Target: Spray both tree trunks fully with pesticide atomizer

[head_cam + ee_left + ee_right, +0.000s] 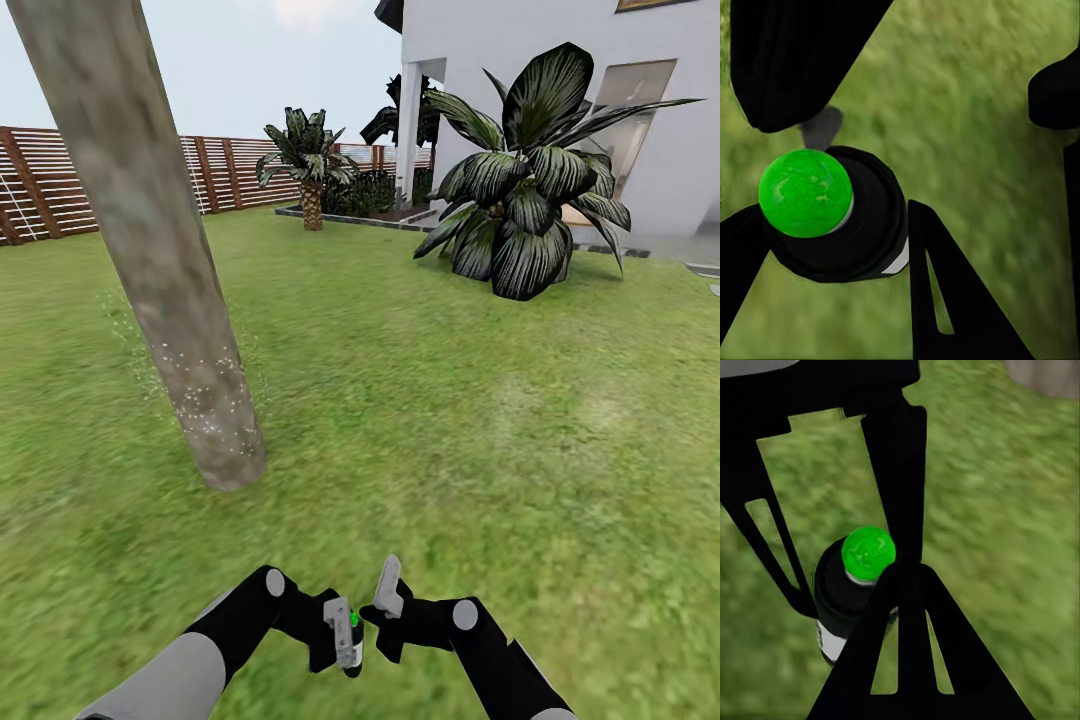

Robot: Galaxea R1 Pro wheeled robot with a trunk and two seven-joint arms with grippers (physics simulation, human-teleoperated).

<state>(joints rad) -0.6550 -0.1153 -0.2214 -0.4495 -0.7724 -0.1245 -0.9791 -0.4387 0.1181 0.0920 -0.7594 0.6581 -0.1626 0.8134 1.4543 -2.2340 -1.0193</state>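
Spraying: nearest tree trunk (pixel 180 330), speckled low down.
Left gripper (pixel 340 632): closed on the spray bottle (pixel 353 640).
Right gripper (pixel 388 600): state unclear.
Next: aim higher up.

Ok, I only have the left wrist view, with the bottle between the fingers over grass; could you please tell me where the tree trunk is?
Observer: In the head view the tree trunk stands ahead and to the left of the arms, apart from both grippers.
Operator: Thank you. Does any spray show on it?
Observer: Yes, white specks dot its lower part; higher up I see none.
Operator: And the black shape near my bottle?
Observer: That looks like the right gripper, close beside the pesticide atomizer that the left gripper holds.
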